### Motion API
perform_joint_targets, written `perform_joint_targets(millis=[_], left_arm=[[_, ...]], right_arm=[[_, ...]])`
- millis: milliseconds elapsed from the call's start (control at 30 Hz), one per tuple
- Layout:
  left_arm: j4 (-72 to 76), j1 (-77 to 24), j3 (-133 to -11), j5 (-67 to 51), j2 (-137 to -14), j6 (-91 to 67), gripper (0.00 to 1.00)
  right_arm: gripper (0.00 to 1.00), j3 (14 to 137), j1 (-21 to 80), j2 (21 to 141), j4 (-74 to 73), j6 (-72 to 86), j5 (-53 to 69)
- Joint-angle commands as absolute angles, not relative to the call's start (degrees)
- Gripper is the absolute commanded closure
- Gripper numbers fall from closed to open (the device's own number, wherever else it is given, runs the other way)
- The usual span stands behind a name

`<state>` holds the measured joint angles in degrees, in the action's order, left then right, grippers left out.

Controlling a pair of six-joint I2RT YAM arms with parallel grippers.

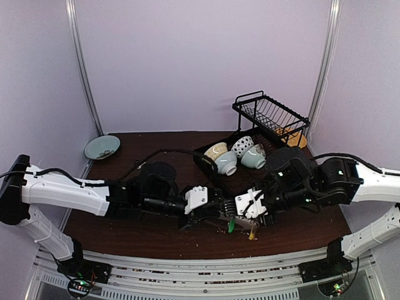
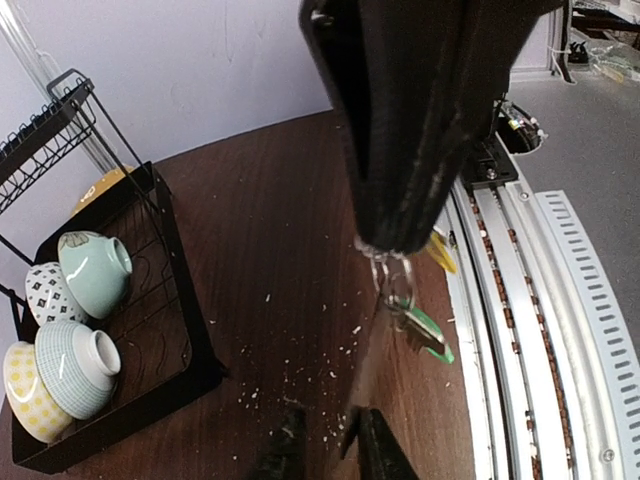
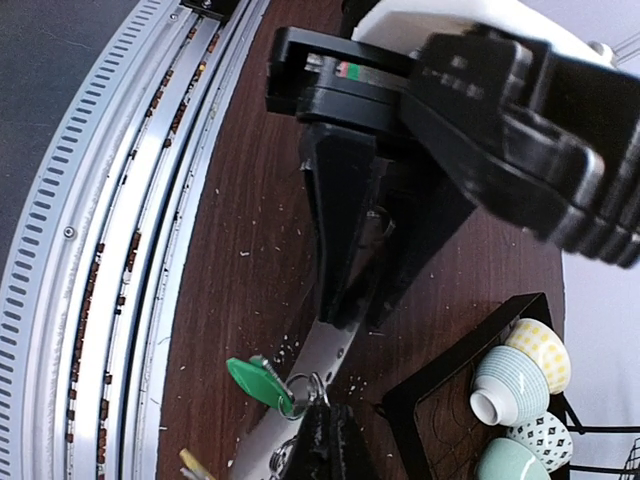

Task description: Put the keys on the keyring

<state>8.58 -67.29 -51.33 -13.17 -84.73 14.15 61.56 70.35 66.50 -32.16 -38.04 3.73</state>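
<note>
Your two grippers are nose to nose over the near edge of the table, and everything turns on the short line between their tips.

Your left gripper is pinched in on the large flat silver keyring, seen nearly edge-on. The band sticks straight out of its fingers, though the grip itself is partly hidden by the black housing. The keyring's long axis runs along that line, pointing from your left tips at your right ones.

Your right gripper is clenched tight on the top of a small ring. The ring hangs just under its tips, with the green key dangling below it and the yellow key off to the rail side.

From the right wrist, the silver keyring runs right past that ring, close enough that you can't tell whether they touch. From above, the green key and yellow key hang between the arms, slightly nearer your right one.

Whether this small ring belongs to the keyring is unclear.

The next move looks like a push along the band's own axis into the ring. Your left arm carries the keyring and your right only has to hold steady. The keyring's opening isn't visible, so check which end leads. A sideways drift would likely knock the ring away.
</note>
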Motion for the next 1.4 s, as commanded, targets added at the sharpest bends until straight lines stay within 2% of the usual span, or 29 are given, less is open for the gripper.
perform_joint_targets(millis=[0, 433, 933, 1267, 1367], left_arm=[[8.65, -67.48, -53.11, -15.23, -85.22, 14.15, 1.0], [7.57, -67.5, -51.54, -26.53, -83.27, 11.25, 1.0], [4.92, -67.59, -53.87, -33.61, -84.73, 11.57, 1.0], [6.21, -67.59, -51.01, -27.85, -82.86, 10.59, 1.0], [5.59, -67.59, -51.06, -26.47, -82.73, 10.59, 1.0]], right_arm=[[1.0, 63.23, 70.99, 64.86, -31.03, -39.81, 1.99], [1.0, 59.1, 74.62, 64.76, -32.63, -55.35, -17.49], [1.0, 55.52, 77.66, 67.25, -32.69, -64.56, -27.45], [1.0, 55.99, 77.27, 62.55, -27.67, -56.0, -17.82], [1.0, 57.15, 73.54, 59.83, -25.57, -48.22, -10.42]])
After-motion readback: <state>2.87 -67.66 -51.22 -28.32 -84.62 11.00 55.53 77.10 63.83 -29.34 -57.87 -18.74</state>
